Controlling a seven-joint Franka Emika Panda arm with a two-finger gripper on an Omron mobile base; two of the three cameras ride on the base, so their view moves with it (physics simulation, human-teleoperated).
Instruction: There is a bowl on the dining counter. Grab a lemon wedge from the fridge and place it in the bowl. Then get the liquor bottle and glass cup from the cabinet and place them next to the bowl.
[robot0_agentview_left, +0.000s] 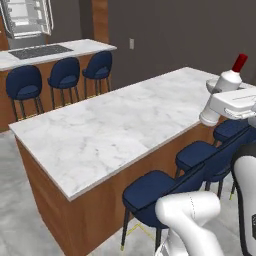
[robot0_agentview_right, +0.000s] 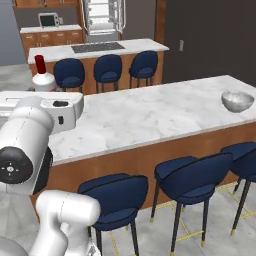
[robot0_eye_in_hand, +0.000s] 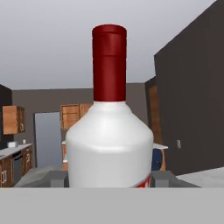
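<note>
hand view: liquor bottle (robot0_eye_in_hand: 109, 144) upright and close to the lens, red cap up, whitish body wedged between the gripper (robot0_eye_in_hand: 109, 178) fingers, which clamp it on both sides. left base view: bottle rides at the arm's end over the far right part of the dining counter (robot0_agentview_left: 110, 130). right base view: bowl (robot0_agentview_right: 238, 101) sits on the marble well apart from the bottle; fridge (robot0_agentview_right: 102, 16) stands open beyond the island.

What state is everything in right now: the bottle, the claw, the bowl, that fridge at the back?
Slim whitish bottle with red cap: upright, capped, held above the counter.
Claw: shut on the bottle.
Wide pale grey glassy bowl: upright on the white marble dining counter.
Tall grey fridge: doors open.
</note>
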